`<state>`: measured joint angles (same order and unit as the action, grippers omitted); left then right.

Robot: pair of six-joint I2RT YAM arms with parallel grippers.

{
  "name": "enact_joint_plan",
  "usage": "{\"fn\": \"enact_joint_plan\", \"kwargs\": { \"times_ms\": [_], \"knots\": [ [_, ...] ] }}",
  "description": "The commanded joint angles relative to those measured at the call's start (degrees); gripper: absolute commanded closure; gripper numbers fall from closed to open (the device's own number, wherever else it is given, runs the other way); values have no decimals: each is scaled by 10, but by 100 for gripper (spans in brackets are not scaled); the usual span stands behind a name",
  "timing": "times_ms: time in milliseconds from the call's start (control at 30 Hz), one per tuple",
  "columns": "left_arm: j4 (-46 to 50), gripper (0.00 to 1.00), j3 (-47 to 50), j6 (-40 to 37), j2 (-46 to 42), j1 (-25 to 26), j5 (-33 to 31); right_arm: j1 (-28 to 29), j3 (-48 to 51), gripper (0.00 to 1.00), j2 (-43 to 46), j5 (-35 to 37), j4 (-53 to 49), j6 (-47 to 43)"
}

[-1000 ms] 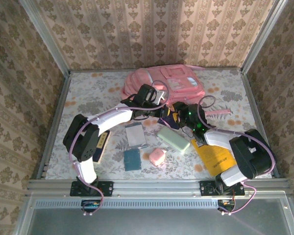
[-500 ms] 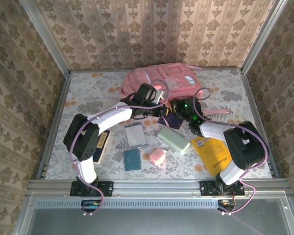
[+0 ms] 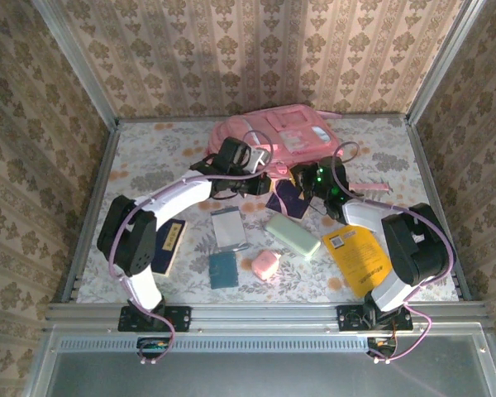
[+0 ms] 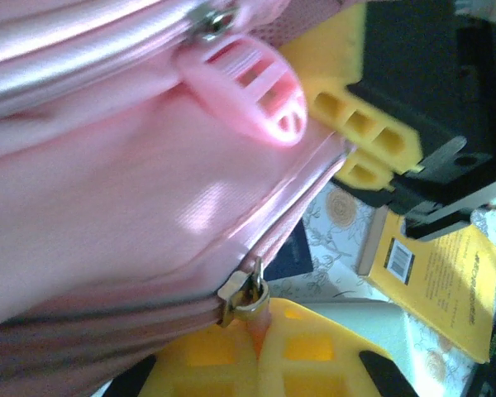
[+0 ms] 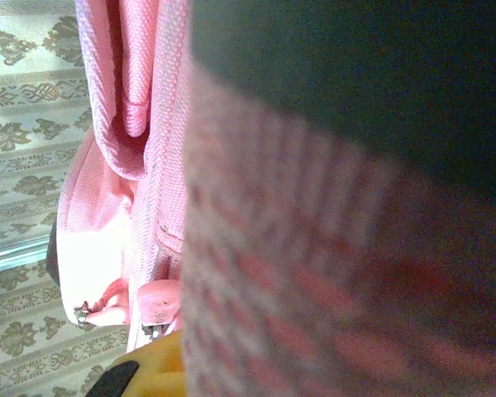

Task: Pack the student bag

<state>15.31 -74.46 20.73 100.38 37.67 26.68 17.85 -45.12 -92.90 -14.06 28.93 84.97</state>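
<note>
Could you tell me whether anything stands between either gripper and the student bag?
Nothing visible does: the left gripper is shut on the student bag at its zipper, and the right gripper grips its near edge.

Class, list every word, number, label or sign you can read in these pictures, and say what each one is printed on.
Nothing reads clearly enough to quote.
On the yellow book: a white barcode label, its digits too small to read.
Along the same cover: a line of dark print, too blurred to read.
On the student bag: no legible print.
</note>
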Motion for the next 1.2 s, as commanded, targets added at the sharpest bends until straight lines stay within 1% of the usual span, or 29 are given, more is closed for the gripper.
{"fn": "enact_joint_plan", "kwargs": {
  "times_ms": [0, 200, 333, 433, 467, 533, 667, 767, 833, 867, 900, 933, 967, 1000, 1033, 1067, 1133, 1167],
  "knots": [
    [28, 100, 23, -11, -43, -29, -7, -28, -23, 100, 9, 6, -28, -30],
    [12, 100, 72, 3, -61, -71, 3, -45, -59, 100, 12, -11, -97, -73],
    [1, 100, 96, 14, -66, -100, 4, -54, -76, 100, 6, -27, -114, -81],
    [-8, 100, 109, 19, -62, -111, 5, -59, -87, 100, 1, -33, -123, -87],
    [-8, 100, 112, 19, -60, -130, 3, -59, -91, 100, -1, -34, -127, -89],
    [-6, 100, 114, 23, -56, -144, -4, -62, -102, 100, -4, -39, -134, -95],
    [-9, 100, 124, 31, -65, -163, -13, -67, -127, 100, -14, -42, -170, -123],
    [-9, 100, 129, 30, -84, -165, -12, -73, -149, 99, -25, -48, -193, -140],
    [-9, 100, 126, 20, -97, -151, -5, -73, -174, 89, -38, -52, -217, -155],
    [-2, 100, 120, 13, -99, -142, -5, -71, -189, 80, -46, -60, -226, -167],
    [8, 100, 108, 7, -100, -131, 1, -67, -213, 66, -54, -64, -252, -185],
    [19, 100, 92, 4, -97, -121, 14, -62, -233, 57, -56, -59, -285, -202],
    [29, 100, 76, 3, -93, -119, 27, -55, -252, 49, -55, -42, -322, -229],
    [43, 100, 58, 4, -88, -99, 39, -44, -285, 42, -51, -7, -385, -258],
    [58, 100, 41, 6, -85, -90, 46, -32, -319, 36, -46, 57, -467, -288],
    [69, 100, 28, 10, -82, -84, 49, -23, -339, 32, -42, 114, -522, -308],
    [85, 100, 9, 26, -75, -76, 51, -10, -374, 30, -28, 189, -622, -316],
    [86, 100, 2, 34, -71, -73, 56, -10, -382, 30, -22, 212, -660, -311]
  ]
}}
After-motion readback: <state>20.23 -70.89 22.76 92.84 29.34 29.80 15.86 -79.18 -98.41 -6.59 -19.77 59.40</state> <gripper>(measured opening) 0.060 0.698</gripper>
